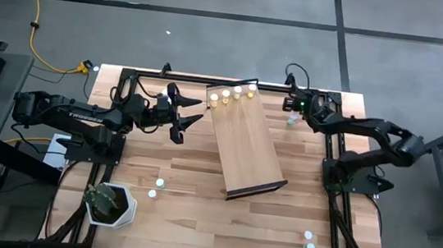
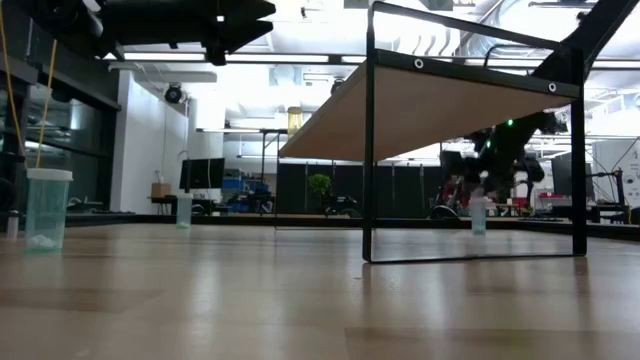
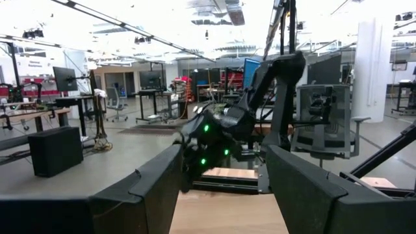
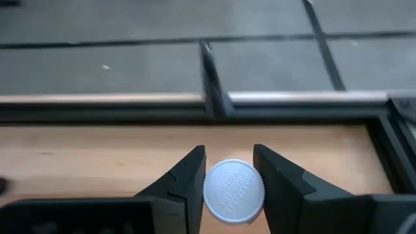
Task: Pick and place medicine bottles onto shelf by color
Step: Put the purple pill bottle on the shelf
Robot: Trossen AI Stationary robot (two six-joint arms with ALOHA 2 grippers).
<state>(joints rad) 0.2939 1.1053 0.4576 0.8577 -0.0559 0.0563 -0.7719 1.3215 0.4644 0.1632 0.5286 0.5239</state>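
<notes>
The tilted light-wood shelf (image 1: pixel 246 145) stands at the table's middle, with several yellow bottles (image 1: pixel 225 97) in a row on its far end. My right gripper (image 4: pixel 229 170) is at the far right, slanting down at a teal bottle (image 1: pixel 291 121), and its fingers are closed on the bottle's white cap. The bottle also shows upright in the low view (image 2: pixel 478 214). My left gripper (image 1: pixel 184 122) hangs open and empty above the table, left of the shelf's far end. It also shows in the left wrist view (image 3: pixel 224 188). My right gripper pinches the bottle's round white cap (image 4: pixel 234 192) between its two fingertips, one on each side of the rim. The fingers come in at a slant, more sideways than straight down. The bottle stays upright under them; I cannot tell whether its base is on the table.
Two small bottles (image 1: pixel 156 187) stand at the near left beside a white pot with a plant (image 1: pixel 110 204). Two more bottles (image 1: pixel 308 240) stand at the near right. The table's dark frame rail (image 4: pixel 214 104) runs just beyond my right gripper.
</notes>
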